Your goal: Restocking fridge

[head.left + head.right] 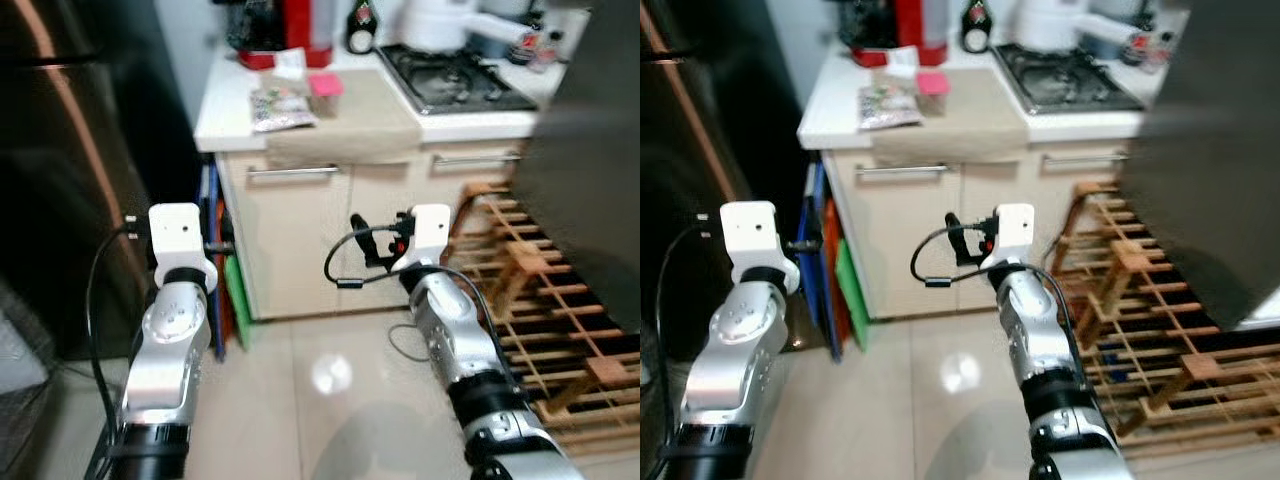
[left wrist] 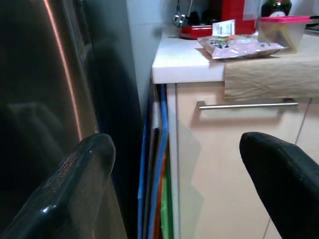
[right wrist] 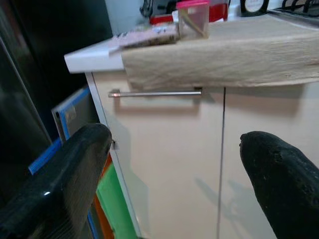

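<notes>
Both grippers, left (image 2: 174,184) and right (image 3: 174,184), gape empty; the packet (image 1: 280,105) overhangs the desk (image 1: 225,125) edge and could slip off.

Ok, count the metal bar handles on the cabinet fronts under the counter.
2. One handle sits on the left cabinet front, below the beige cloth. The other handle is on the front beneath the gas hob. Others may be hidden behind the dark panel on the right.
</notes>
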`<state>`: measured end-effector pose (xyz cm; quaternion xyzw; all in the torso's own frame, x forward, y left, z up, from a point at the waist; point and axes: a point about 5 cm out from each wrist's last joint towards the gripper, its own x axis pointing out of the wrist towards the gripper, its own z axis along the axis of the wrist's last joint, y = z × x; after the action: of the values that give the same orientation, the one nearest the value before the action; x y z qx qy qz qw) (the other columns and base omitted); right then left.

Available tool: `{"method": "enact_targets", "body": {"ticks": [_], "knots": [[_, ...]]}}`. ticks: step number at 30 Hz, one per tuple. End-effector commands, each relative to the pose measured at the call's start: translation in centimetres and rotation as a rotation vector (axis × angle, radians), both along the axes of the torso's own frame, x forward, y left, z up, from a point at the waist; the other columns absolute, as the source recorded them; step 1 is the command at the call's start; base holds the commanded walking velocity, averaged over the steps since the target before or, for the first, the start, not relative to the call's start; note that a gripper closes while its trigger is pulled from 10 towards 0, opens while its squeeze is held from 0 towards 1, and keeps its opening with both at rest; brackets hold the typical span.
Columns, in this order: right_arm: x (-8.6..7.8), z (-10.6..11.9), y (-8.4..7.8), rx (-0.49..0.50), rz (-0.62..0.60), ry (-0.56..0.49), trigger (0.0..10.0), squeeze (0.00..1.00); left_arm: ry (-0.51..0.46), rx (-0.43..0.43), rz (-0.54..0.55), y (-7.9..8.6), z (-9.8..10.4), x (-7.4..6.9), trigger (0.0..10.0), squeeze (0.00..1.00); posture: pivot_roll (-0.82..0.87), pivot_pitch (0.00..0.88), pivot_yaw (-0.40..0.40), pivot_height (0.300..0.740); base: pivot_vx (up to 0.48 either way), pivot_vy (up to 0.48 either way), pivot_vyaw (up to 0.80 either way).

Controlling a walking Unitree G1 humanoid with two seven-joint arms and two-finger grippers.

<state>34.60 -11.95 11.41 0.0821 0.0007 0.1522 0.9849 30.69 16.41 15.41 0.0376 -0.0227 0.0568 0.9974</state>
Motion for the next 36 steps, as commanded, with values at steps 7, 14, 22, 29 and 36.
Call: {"method": "enact_targets", "body": {"ticks": [7,14,22,29,36], "knots": [[0.8,2.3,-0.3,-0.046,-0.104,-0.11,10.0,0.0,-0.067,0.032,-0.061,0.0,1.2,0.1,10.0,0.0,-0.06,0.0,0.018,0.74,0.28,0.0,0.14],[0.8,3.5,-0.4,-0.034,-0.13,-0.177,10.0,0.0,-0.092,0.025,-0.078,0.0,1.7,0.2,10.0,0.0,-0.06,0.0,0.019,0.74,0.48,0.0,0.0],[0.9,3.3,0.1,-0.035,-0.104,-0.162,10.0,0.0,-0.101,0.006,-0.07,0.0,1.8,0.1,10.0,0.0,-0.06,0.0,0.009,0.74,0.48,0.0,0.0],[1.0,3.5,0.4,-0.04,-0.101,-0.168,10.0,0.0,-0.104,-0.001,-0.064,0.1,1.8,0.1,10.0,0.0,-0.06,0.0,0.011,0.74,0.48,0.0,0.0],[0.9,3.7,0.9,-0.025,-0.056,-0.172,10.0,0.0,-0.102,0.012,-0.074,-0.2,1.8,0.2,10.0,0.0,-0.06,0.0,0.011,0.74,0.48,0.0,0.09]]}}
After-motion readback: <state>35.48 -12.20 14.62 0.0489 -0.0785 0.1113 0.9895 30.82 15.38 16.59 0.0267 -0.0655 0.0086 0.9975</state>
